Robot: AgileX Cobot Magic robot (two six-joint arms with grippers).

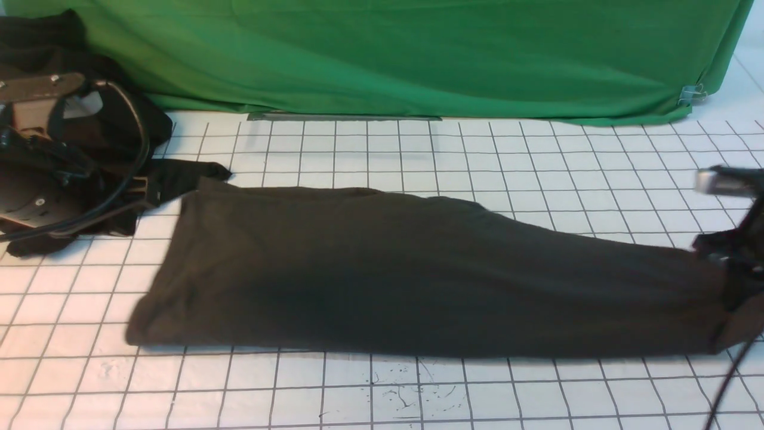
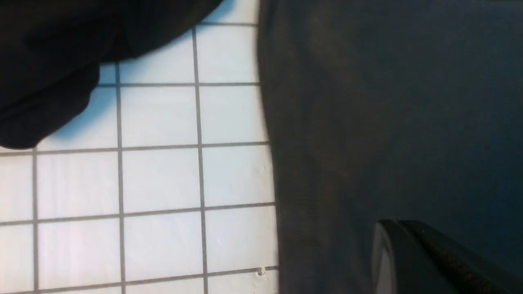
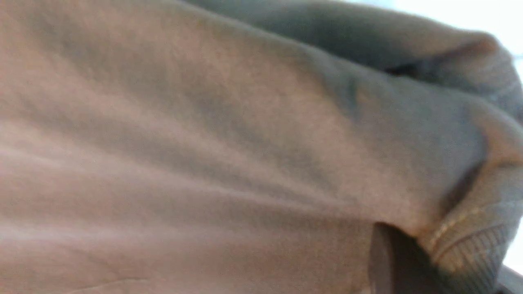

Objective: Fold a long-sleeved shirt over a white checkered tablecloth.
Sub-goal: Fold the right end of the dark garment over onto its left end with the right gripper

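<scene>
The long-sleeved shirt (image 1: 418,269) is found laid left-to-right across the white checkered tablecloth (image 1: 239,388), its right end clamped in the closed right tool (image 1: 737,269).

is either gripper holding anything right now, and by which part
The right gripper is shut on the long-sleeved shirt at its right end. The left gripper is shut; no hold can be told.

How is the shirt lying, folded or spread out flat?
Folded. The shirt lies on the tablecloth as one long narrow strip, with no print showing. How many layers it has, I cannot tell.
</scene>
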